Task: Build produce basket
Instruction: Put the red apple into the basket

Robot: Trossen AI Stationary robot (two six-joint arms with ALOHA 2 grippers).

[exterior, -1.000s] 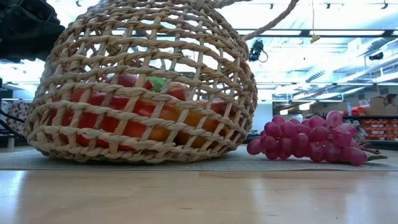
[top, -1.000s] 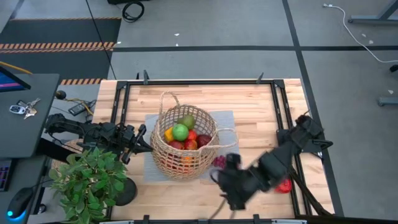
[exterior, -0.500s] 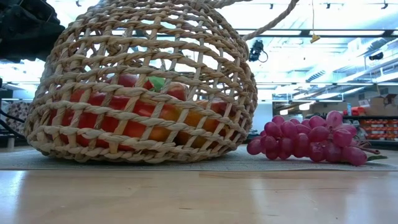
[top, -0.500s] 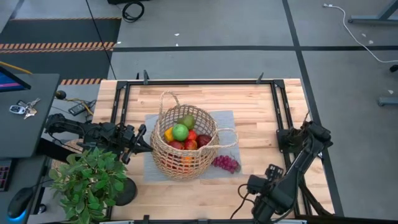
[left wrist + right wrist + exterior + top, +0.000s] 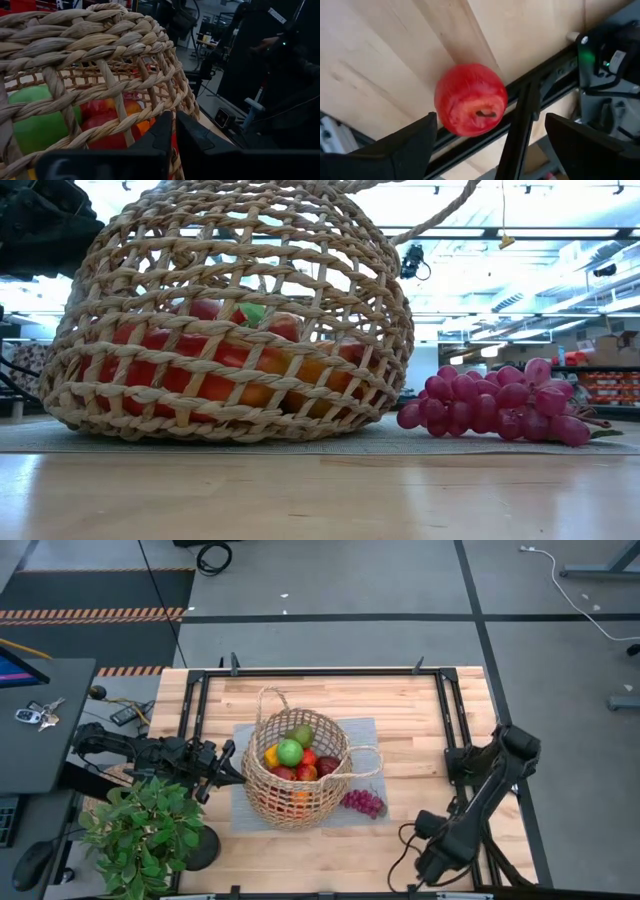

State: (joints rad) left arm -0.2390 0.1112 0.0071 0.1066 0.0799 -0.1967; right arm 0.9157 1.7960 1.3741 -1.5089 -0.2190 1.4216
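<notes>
The wicker basket (image 5: 295,770) stands on a grey mat (image 5: 362,732) at mid table, holding green, red, orange and yellow fruit. A bunch of purple grapes (image 5: 363,803) lies on the mat by the basket's near right side, also seen in the low view as grapes (image 5: 500,405). A red apple (image 5: 470,99) rests on the wood against the black frame rail (image 5: 520,125); my right arm hides it from above. My right gripper (image 5: 489,122) hangs open above the apple, at the near right corner (image 5: 440,855). My left gripper (image 5: 174,120) is shut, level, beside the basket's left wall (image 5: 228,762).
A leafy potted plant (image 5: 145,830) stands at the near left corner. Black frame rails (image 5: 445,710) run along the table's edges. Bare wood lies between the basket and the far rail, and along the near edge by the mat.
My right gripper has swung from in front of the basket toward the table's near right corner, sinking and tipping to point down over the red apple. The grapes, which it had covered from above, now show. Basket and fruit have not moved.
</notes>
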